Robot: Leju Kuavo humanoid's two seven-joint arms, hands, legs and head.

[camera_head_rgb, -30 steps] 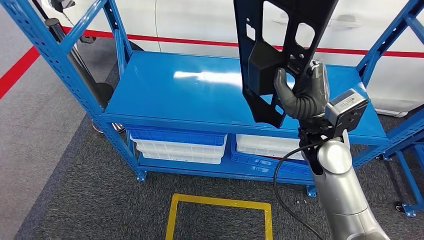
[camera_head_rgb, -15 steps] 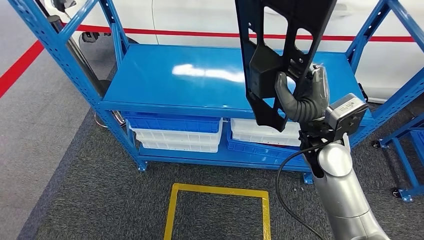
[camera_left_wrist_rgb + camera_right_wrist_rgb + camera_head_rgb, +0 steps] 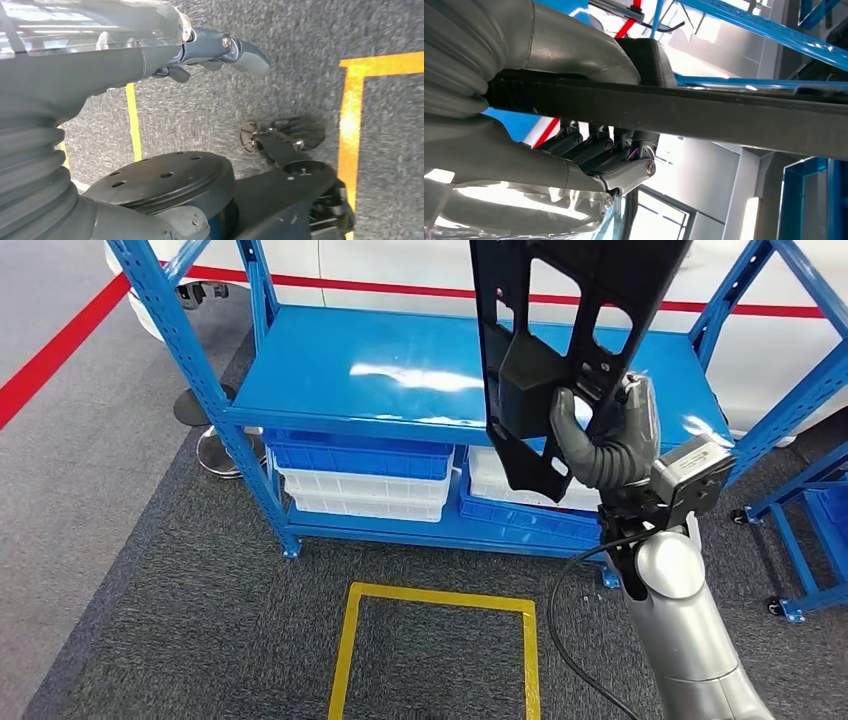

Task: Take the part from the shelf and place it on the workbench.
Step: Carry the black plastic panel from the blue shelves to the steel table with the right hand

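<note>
above the blue shelf [image 3: 400, 380], its top board bare, the right hand [image 3: 605, 440] holds the black part [image 3: 560, 340] upright, fingers [image 3: 565, 425] wrapped around its lower frame. beneath sit white and blue bins [image 3: 360, 475]; on the carpet nearer lies a yellow floor square [image 3: 440, 598]. the left hand [image 3: 220, 50] hangs over carpet, fingers open, holding nothing.

Place: I stand in a factory or workshop hall.
Shelving: blue perforated steel rack [image 3: 420, 380] with blue and white plastic bins [image 3: 360, 475].
Floor: grey carpet [image 3: 200, 610], yellow taped square [image 3: 437, 645]; red barrier belt strung above it.
Behind: white car body [image 3: 420, 260].
</note>
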